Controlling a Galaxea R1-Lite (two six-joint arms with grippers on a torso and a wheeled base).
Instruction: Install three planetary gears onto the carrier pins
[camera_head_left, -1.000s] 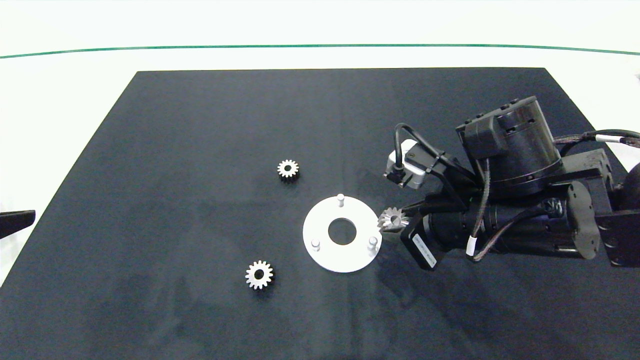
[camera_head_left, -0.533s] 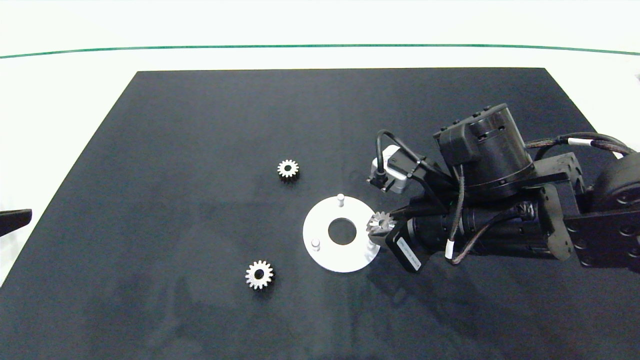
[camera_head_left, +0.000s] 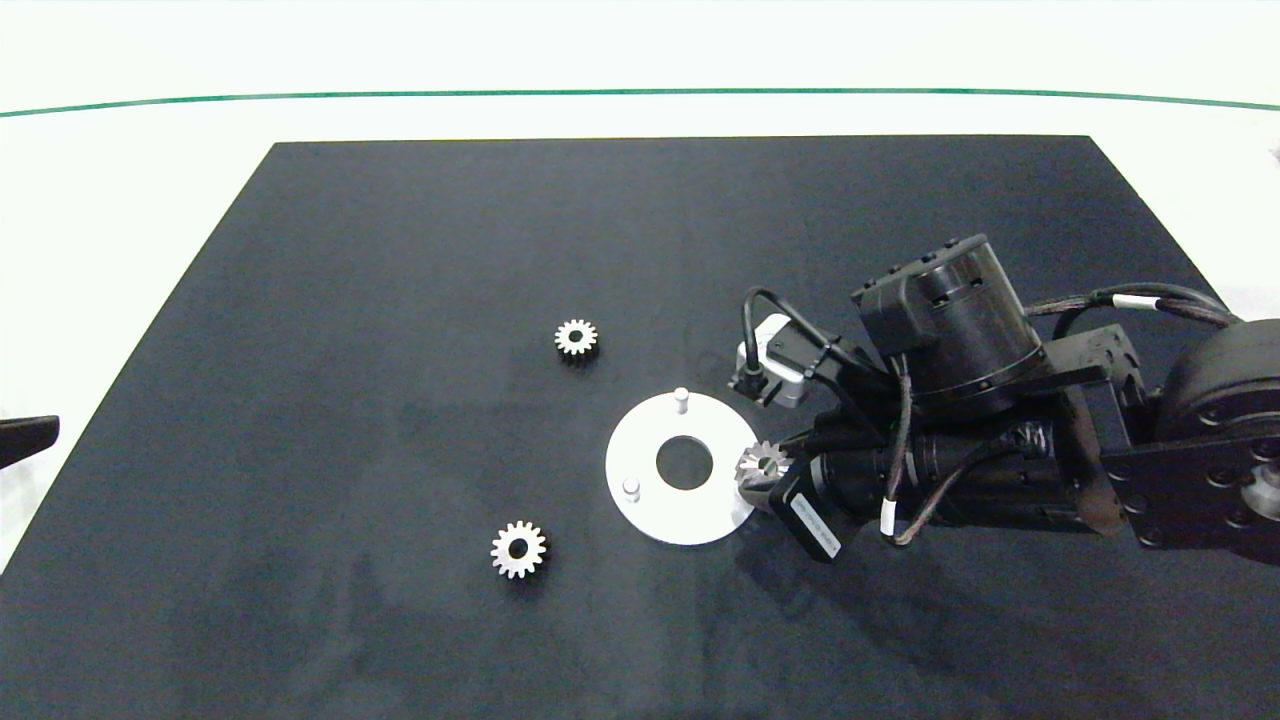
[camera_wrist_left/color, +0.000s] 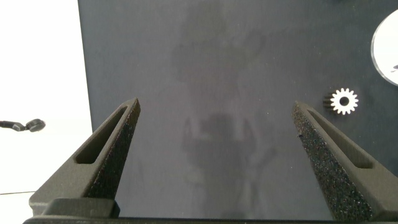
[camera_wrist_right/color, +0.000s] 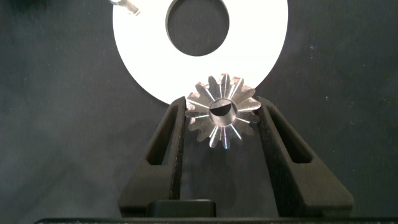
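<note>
The right end effector was closed on one planetary gear, its two fingers pressing the toothed rim from either side with the gear's centre hole facing up. It held the gear over the near edge of the white carrier disc, directly above where the third carrier pin should stand; that pin was hidden beneath the gear in the head view, and the right wrist view did not show it through the bore, so whether the hole had met the peg could not be told.

Ahead of the end effector, across the disc's large centre hole, two other carrier pins stood bare: one toward the far rim and one on the opposite side. Well beyond the disc lay the two remaining gears, flat on the table: one past the far pin and one off past the opposite pin.

The left end effector hung wide open and empty at the table's left edge, with that second gear in its sight.

The step in hand looked to be seating the first gear. The next move would call for centring the bore over the peg, lowering straight, then releasing.
</note>
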